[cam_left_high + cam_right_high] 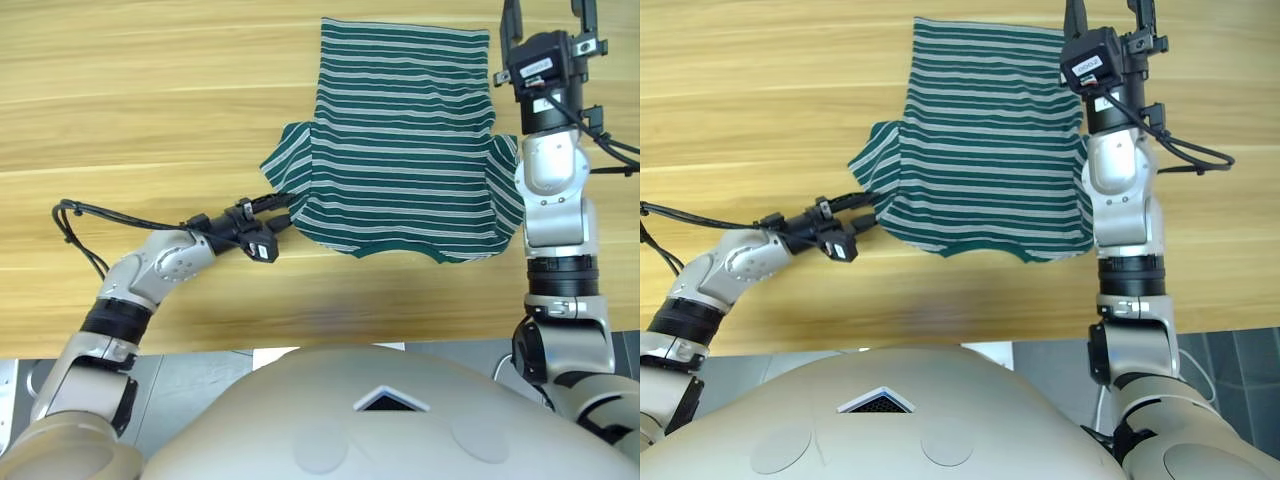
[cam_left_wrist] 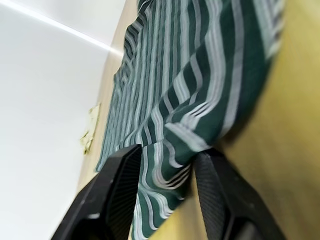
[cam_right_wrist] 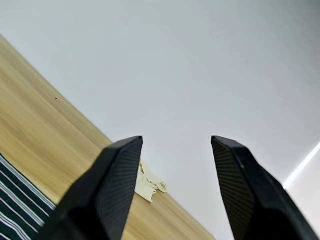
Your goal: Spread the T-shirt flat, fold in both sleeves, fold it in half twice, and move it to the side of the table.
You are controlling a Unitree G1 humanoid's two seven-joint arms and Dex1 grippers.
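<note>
A dark green T-shirt (image 1: 405, 140) with white stripes lies on the wooden table (image 1: 130, 120), collar toward me and hem at the far side. Its body is roughly flat and both sleeves stick out. My left gripper (image 1: 285, 200) lies low on the table at the near edge of the left sleeve (image 1: 285, 160). In the left wrist view its fingers (image 2: 120, 190) are part open around a bunch of striped sleeve cloth (image 2: 170, 165). My right gripper (image 1: 547, 12) is held up beside the shirt's far right corner, open and holding nothing. That arm hides part of the right sleeve (image 1: 505, 170).
Bare wood stretches left of the shirt and along the near edge (image 1: 330, 340). The right wrist view shows the table's far edge against a white wall, with a pale scrap of tape (image 3: 150, 187) there.
</note>
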